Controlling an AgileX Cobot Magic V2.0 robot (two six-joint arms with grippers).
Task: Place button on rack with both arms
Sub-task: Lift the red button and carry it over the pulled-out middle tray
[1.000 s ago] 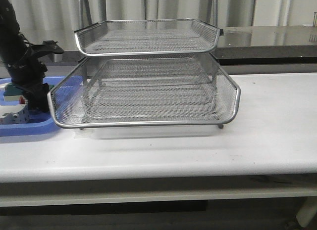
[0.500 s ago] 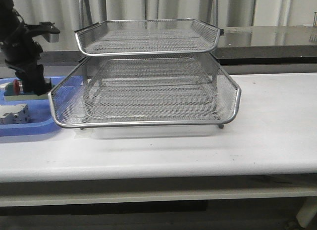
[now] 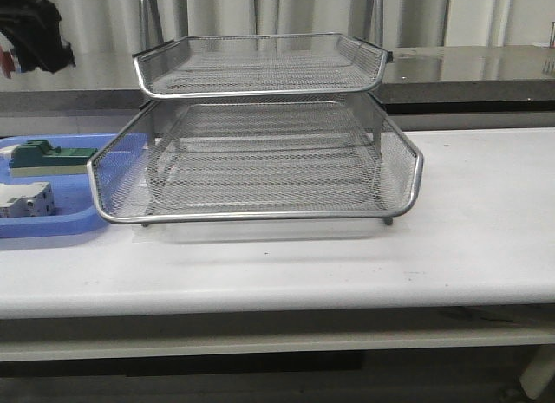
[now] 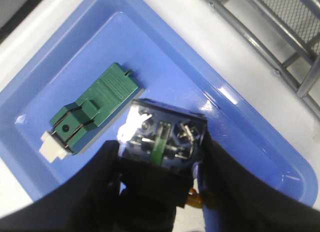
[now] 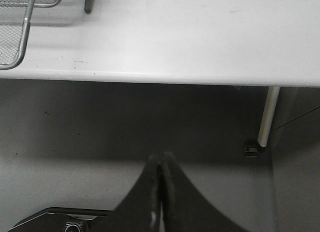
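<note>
Between the left gripper's fingers: button, held clear above the blue tray.

Front view: left gripper (image 3: 30, 35) high at upper left, a red speck of the button (image 3: 7, 63) at its edge; blue tray (image 3: 61, 223) on the table (image 3: 468, 238) holds a green-and-beige block (image 3: 48, 156) and a white block (image 3: 24, 199); rack (image 3: 260, 134) stands beside the tray, its visible tiers holding nothing.
Left wrist view: button (image 4: 162, 139) clamped between the two black fingers (image 4: 95, 187), terminal end facing the camera; green-and-beige block (image 4: 92, 110) lies in the tray (image 4: 150, 57) below; rack frame (image 4: 280, 47) nearby.
Right wrist view: right gripper (image 5: 159, 192) off the table edge (image 5: 165, 42), fingers pressed together on nothing; rack corner (image 5: 25, 27) visible.
</note>
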